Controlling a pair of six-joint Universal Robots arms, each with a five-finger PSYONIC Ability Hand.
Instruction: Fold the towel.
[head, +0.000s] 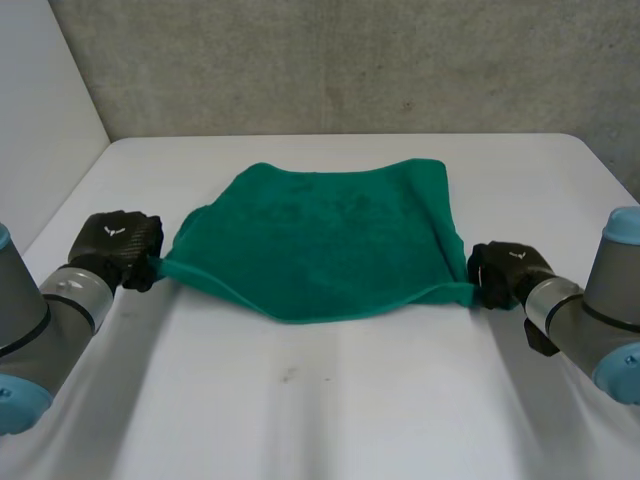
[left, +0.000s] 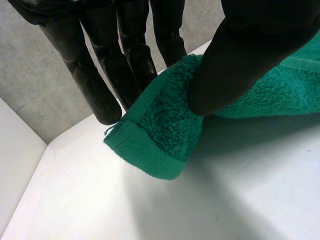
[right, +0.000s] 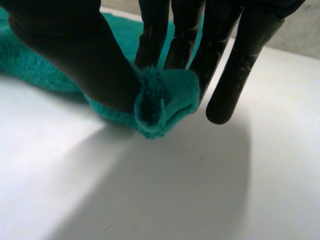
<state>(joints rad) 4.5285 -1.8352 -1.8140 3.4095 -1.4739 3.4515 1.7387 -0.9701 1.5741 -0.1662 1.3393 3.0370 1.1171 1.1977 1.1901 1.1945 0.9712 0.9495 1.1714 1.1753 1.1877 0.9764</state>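
Item under inspection: a green towel (head: 325, 235), spread at the middle of the white counter (head: 330, 400); its far edge lies toward the grey wall (head: 350, 60); its near edge runs across between the two hands.

Left hand (head: 118, 245): closed on the towel's near-left corner (left: 150, 145); the left wrist view shows the thumb (left: 245, 55) pressed down on the cloth with the straight fingers (left: 95, 75) behind it; the corner hangs a little clear of the counter, with shadow beneath it.

Right hand (head: 505, 272): closed on the near-right corner (right: 167, 102); the right wrist view shows the cloth bunched into a small roll between thumb and fingers, also just off the counter.

Governing relation: the held edge spans left to right, sagging slightly toward the robot at its middle; the rest of the towel lies away from both hands, toward the wall; each hand is at its own corner, neither better placed than the other.

Assessment: both near corners appear secured and the fold itself not yet made; the next move probably calls for both hands to travel forward together, level and at equal pace, carrying the near edge over onto the far edge; the far-right side looks rumpled and partly doubled, so the corners there may not match cleanly; uneven travel would likely skew the fold.
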